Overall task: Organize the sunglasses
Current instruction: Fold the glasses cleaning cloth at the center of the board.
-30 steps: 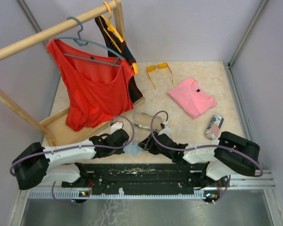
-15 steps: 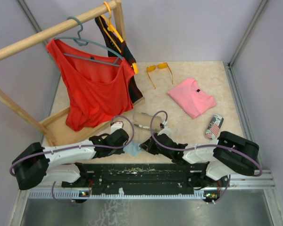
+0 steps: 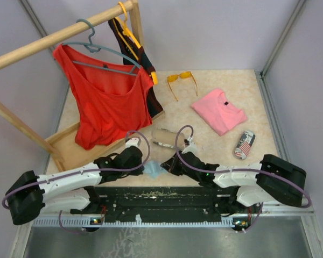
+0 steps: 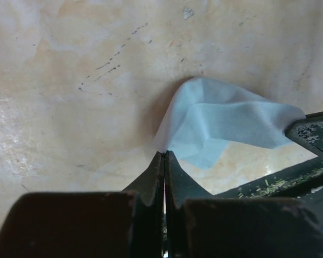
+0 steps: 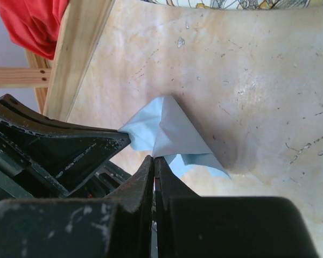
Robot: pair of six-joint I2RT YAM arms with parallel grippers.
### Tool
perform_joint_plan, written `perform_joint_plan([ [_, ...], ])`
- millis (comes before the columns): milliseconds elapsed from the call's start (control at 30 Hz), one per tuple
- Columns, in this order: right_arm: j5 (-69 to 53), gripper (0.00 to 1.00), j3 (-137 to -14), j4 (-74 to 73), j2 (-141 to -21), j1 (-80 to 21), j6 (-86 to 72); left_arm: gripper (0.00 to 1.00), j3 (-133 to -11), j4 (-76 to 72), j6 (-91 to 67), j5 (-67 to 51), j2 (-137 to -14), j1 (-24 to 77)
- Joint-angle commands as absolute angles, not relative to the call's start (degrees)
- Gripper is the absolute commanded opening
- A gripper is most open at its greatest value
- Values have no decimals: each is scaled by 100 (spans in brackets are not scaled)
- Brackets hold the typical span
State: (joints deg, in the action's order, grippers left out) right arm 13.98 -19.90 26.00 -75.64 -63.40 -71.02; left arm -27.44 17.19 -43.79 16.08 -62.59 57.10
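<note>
Your left gripper (image 4: 163, 156) and right gripper (image 5: 153, 159) both pinch tight on 1 cloth (image 4: 226, 126) at the table's (image 3: 215, 148) near edge. The orange sunglasses (image 3: 182, 79) lie by the far edge, with open tabletop between.

cloth (image 3: 152, 170) lay in front, case (image 3: 164, 136) behind it; sunglasses (image 3: 181, 79) at back, left of folded shirt (image 3: 219, 110); second case (image 3: 244, 144) right.
</note>
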Motion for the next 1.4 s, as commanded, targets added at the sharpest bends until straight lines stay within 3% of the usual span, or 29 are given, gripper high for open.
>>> perform_joint_plan([
  [0,1671,0,-2219,2221,-7043,-6390,-6888,0,-2770,1488,-4246,1417,-5975,5695],
  [1067,2633,0,-2676,530,-5557,-7170,-7014,0,-3239,2269,-4391,1064,-4774,5704],
  [1367,3345,0,-3041,-263,-5412,-7868,-7234,0,-3532,2854,-4549,934,-4427,5704],
])
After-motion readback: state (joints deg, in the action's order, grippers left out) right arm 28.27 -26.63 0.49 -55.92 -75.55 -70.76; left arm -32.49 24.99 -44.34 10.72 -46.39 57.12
